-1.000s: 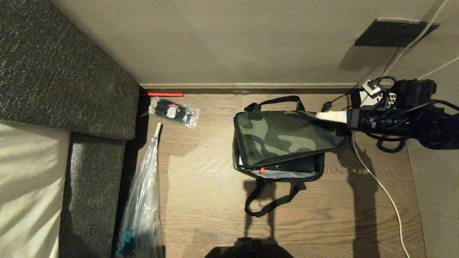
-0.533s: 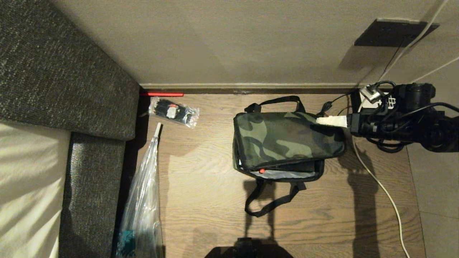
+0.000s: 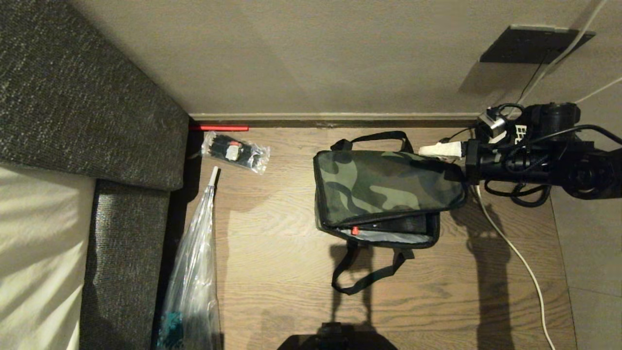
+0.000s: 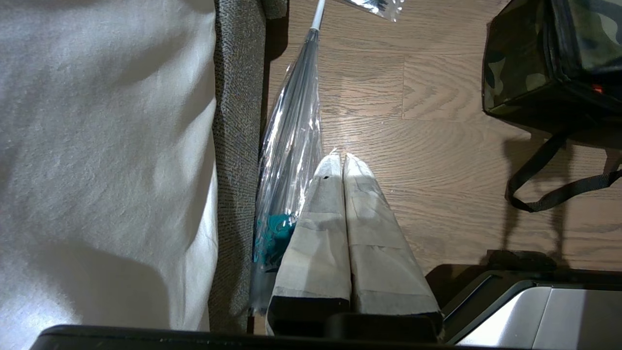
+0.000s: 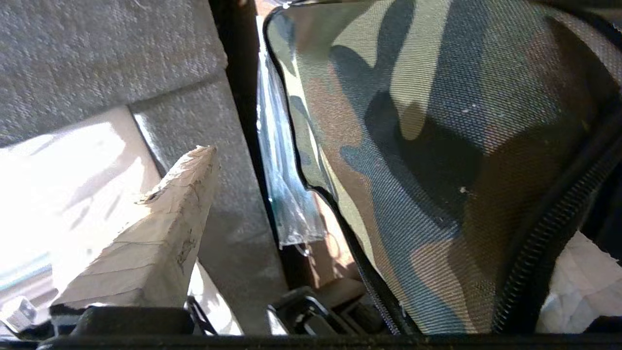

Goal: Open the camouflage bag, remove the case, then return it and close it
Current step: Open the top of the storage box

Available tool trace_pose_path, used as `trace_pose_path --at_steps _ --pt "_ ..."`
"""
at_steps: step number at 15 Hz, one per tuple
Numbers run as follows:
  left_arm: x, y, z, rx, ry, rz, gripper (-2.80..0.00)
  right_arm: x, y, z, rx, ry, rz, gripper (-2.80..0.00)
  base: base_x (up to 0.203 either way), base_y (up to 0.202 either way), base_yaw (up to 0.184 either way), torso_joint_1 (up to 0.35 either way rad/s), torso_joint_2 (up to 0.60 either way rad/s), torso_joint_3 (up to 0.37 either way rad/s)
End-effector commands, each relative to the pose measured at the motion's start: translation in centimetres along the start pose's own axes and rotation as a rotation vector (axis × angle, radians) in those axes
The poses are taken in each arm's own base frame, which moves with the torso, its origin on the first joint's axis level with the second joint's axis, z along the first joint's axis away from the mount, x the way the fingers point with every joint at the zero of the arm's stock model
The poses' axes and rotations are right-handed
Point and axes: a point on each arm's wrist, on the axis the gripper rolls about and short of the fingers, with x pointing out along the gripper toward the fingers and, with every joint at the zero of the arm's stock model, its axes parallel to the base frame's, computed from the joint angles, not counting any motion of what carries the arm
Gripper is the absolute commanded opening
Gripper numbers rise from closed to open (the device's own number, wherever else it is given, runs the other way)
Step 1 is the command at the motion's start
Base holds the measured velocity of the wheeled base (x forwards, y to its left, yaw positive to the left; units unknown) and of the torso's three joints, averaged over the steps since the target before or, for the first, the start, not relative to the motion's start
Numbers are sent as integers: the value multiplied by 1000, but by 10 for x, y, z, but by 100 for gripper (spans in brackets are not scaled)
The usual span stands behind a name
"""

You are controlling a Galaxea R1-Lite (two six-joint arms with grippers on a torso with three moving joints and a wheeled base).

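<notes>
One camouflage bag [image 3: 386, 192] sits on the floor [image 3: 272, 272], its lid ajar over what seems one black case [image 3: 401, 224]. Two strap handles [image 3: 362, 272] show. The right gripper [image 3: 440, 167], fingers spread, straddles the lid's corner; the left gripper [image 4: 338, 167] hangs parked, fingers pressed together.

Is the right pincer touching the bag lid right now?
Cannot tell. In the head view one finger sits at the bag's far right corner; in the right wrist view the lid passes between the open fingers, but neither shows contact or a gap plainly.

camouflage bag [image 5: 437, 160] — between parted fingers [image 5: 160, 243]
</notes>
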Motion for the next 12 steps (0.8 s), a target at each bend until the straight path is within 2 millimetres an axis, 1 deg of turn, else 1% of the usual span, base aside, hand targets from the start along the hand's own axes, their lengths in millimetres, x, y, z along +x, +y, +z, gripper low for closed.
trace_pose_path --at_steps 1,4,7,10,12 --pt "0 0 -1 0 4 0 -280 3 4 2 -7 3 16 0 0 0 0 0 0 0" --pt "0 0 -1 0 4 0 -280 3 8 7 40 -14 23 0 0 0 0 0 0 0" --pt "0 0 -1 0 4 0 -280 2 9 12 41 -51 -18 0 0 0 0 0 0 0" --pt "0 0 -1 0 4 0 -280 -1 18 23 70 -86 -13 0 0 0 0 0 0 0" --pt "0 0 -1 0 4 0 -280 -3 22 24 57 -94 -8 0 0 0 0 0 0 0"
